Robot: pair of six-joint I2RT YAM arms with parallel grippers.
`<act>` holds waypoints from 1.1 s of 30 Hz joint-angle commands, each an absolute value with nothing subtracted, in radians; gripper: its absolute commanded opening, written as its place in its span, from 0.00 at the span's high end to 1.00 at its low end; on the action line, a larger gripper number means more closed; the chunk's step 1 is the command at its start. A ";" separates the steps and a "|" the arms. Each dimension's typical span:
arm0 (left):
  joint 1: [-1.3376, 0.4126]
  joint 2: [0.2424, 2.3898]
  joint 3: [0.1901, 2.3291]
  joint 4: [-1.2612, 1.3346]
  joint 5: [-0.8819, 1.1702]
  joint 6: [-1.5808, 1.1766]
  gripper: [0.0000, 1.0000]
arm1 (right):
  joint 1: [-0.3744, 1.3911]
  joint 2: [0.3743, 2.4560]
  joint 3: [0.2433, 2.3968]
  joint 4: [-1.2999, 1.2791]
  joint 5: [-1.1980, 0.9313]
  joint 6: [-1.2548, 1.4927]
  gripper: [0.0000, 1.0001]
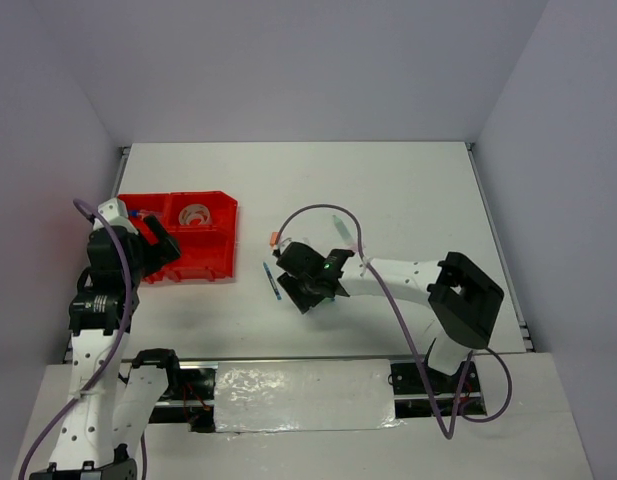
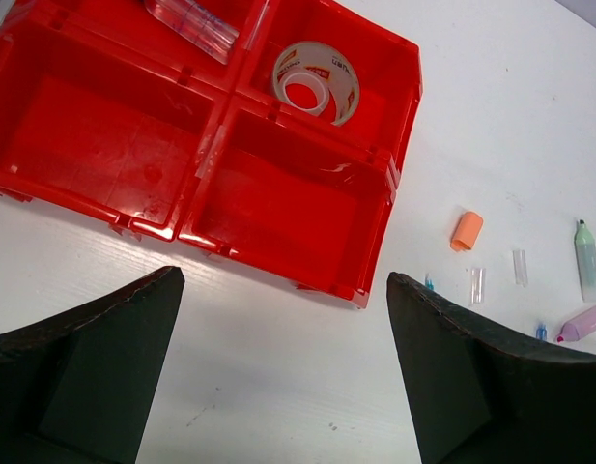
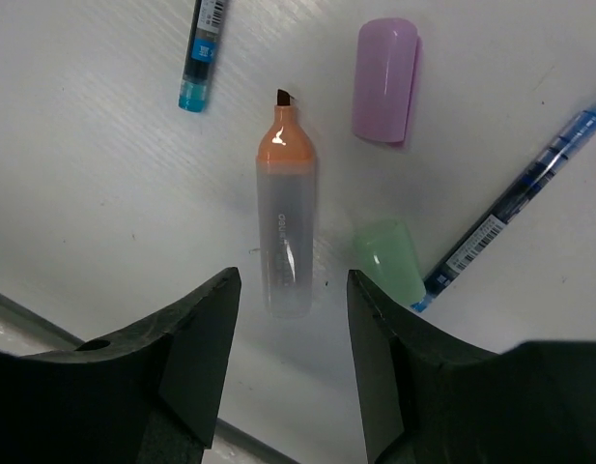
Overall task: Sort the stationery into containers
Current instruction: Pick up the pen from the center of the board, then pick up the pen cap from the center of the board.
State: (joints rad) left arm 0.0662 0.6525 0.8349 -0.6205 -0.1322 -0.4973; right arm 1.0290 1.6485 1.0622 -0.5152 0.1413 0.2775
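Orange marker (image 3: 286, 232) lies uncapped on the surface (image 3: 104, 213) between the right gripper's (image 3: 293, 280) half-open jaws, untouched, while the left gripper (image 2: 285, 280) hangs wide open beside the red tray (image 2: 95, 145) with tape (image 2: 317, 80) inside.

Tray (image 2: 95, 135): red plastic, glossy, smooth. Orange marker (image 3: 286, 232): frosted translucent plastic barrel, glossy collar. Table (image 3: 104, 213): matt white w/ fine ribbing; tape roll (image 2: 317, 82) glossy.

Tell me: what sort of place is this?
Most likely a lab test cell. A white table boxed in by plain walls, left arm and right arm mounted at its near edge, one red tray and loose stationery laid out.
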 commanded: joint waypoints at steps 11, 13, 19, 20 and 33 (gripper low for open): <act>0.055 0.664 0.831 -0.578 -0.103 -0.471 0.01 | 1.034 1.799 1.129 -0.434 0.124 0.247 0.50; 0.054 0.666 0.830 -0.578 -0.103 -0.472 0.01 | 1.035 1.813 1.124 -0.425 0.114 0.253 0.53; 0.052 0.669 0.830 -0.578 -0.103 -0.472 0.01 | 1.052 1.815 1.106 -0.405 0.091 0.282 0.70; 0.051 0.670 0.830 -0.580 -0.104 -0.472 0.01 | 1.054 1.813 1.101 -0.402 0.084 0.288 0.74; -0.210 0.937 1.011 -0.528 -0.157 -0.570 0.01 | 1.066 1.318 0.967 -0.426 0.175 0.443 0.99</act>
